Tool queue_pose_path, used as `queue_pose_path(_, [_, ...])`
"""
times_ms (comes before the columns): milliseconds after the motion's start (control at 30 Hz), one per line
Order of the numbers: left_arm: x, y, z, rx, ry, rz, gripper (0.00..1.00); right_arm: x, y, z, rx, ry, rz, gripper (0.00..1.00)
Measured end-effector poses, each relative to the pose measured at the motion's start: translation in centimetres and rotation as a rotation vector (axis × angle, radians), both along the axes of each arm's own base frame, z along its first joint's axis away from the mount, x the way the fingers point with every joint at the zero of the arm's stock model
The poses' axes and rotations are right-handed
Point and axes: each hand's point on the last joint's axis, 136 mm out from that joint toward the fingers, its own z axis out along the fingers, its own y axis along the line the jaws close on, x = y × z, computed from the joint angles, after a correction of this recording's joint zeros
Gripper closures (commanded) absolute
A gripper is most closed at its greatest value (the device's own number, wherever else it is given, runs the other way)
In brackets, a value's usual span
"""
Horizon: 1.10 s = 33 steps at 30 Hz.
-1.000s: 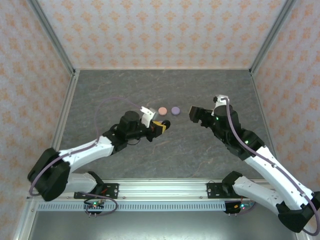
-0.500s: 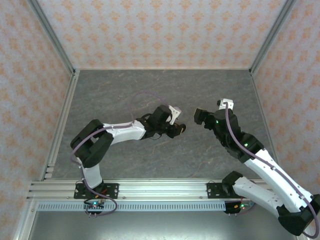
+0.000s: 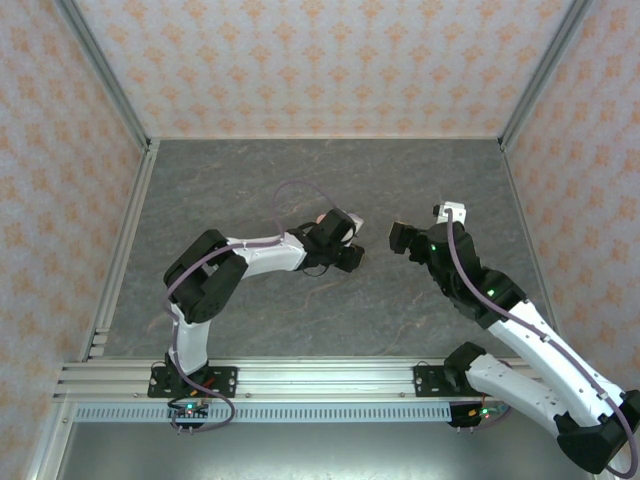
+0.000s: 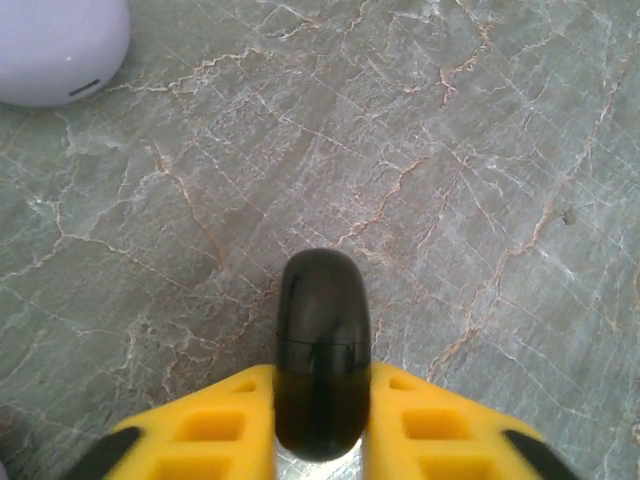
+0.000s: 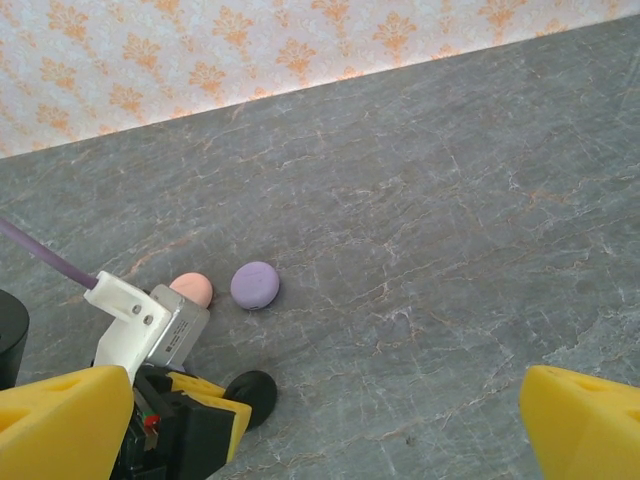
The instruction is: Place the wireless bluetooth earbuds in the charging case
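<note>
Since the earlier frame left gripper (image 3: 352,257) swung right, fingers narrow, clasping a glossy black case (image 4: 322,350), lid closed, seam visible; right gripper (image 3: 398,238) drew back, jaws wide.

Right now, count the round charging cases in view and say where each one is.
3. The pink case and the lilac case lie side by side, apart, beyond the left gripper; the black case stands between its jaws. More may be hidden.
</note>
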Motion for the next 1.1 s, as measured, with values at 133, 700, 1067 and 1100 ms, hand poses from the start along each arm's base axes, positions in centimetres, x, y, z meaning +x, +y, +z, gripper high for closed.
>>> queue_pose_path(133, [-0.1, 0.8, -0.5, 0.036, 0.012, 0.026, 0.56, 0.0, 0.0, 0.0, -0.01, -0.001, 0.005, 0.01])
queue_pose_path(700, [1.1, 3.2, 10.7, 0.004, -0.24, 0.079, 0.36, 1.5, -3.3, -0.1, -0.151, -0.058, -0.095, 0.01])
queue_pose_path(1067, [0.7, 15.2, 15.7, 0.048, -0.466, 0.388, 0.18, 4.1, -10.3, -3.9, -0.23, -0.083, -0.338, 0.01])
queue_pose_path(1100, [0.6, 16.5, 15.9, 0.059, -0.483, 0.427, 0.18, 4.3, -10.9, -4.6, -0.236, -0.078, -0.356, 0.01])
